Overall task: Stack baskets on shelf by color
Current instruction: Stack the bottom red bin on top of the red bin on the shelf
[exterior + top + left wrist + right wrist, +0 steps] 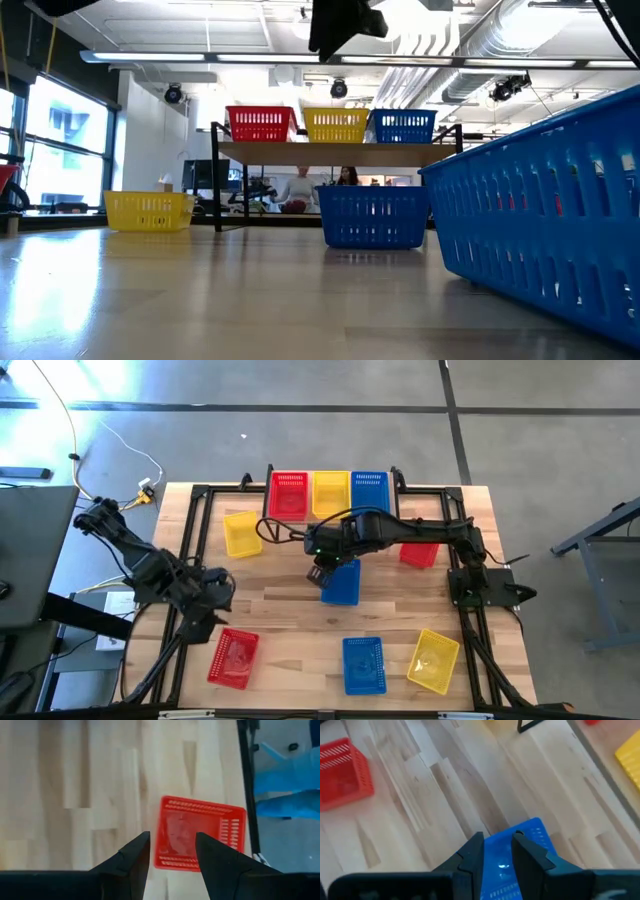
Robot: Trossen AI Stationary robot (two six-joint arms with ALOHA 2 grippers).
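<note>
The left pincer (213, 592) hangs with fingers spread over a red basket (233, 658) on the worktop (290, 610). At centre the right pincer (322, 572), fingers part-open, hangs empty high above a blue basket (341, 585), before the shelf (330, 515).

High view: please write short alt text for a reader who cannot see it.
Seen from above, the right gripper hangs over a blue basket at the table's middle, and the left gripper, open, hangs above a red basket. The shelf holds one red, one yellow and one blue basket.
</note>
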